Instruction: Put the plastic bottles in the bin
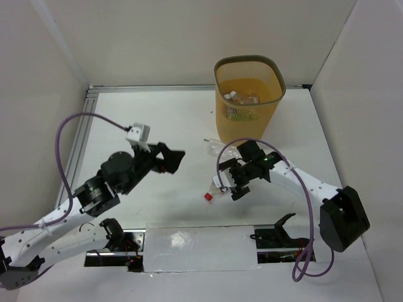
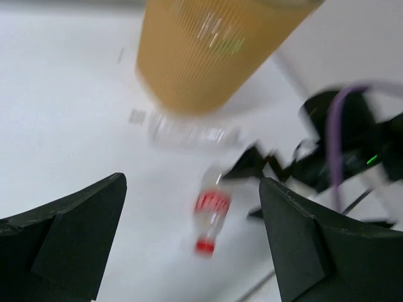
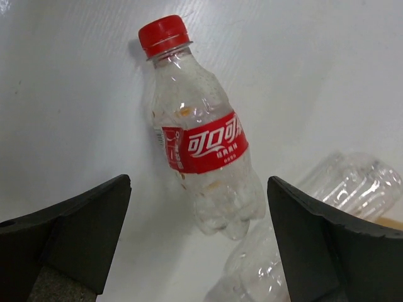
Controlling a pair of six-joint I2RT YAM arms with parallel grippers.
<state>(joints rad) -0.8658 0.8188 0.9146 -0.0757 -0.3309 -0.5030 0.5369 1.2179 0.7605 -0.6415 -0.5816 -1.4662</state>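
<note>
The orange-yellow mesh bin (image 1: 249, 112) stands at the back of the table with several bottles (image 1: 242, 97) inside it. A red-labelled bottle with a red cap (image 1: 213, 189) lies on the table. A plain clear bottle (image 1: 211, 148) lies near the bin's base. My right gripper (image 1: 236, 182) is open and empty over the base end of the red-labelled bottle (image 3: 208, 151), a jaw on each side and apart from it; the clear bottle (image 3: 315, 207) lies beside it. My left gripper (image 1: 173, 158) is open and empty, held above the table left of both bottles. Its blurred view shows the bin (image 2: 208, 50), the clear bottle (image 2: 189, 132) and the red-labelled bottle (image 2: 211, 214).
White walls close in the table on the left, back and right. A metal rail (image 1: 82, 135) runs along the left edge. A purple cable (image 1: 252, 143) loops over my right arm. My right arm (image 2: 340, 151) shows dark at the right of the left wrist view.
</note>
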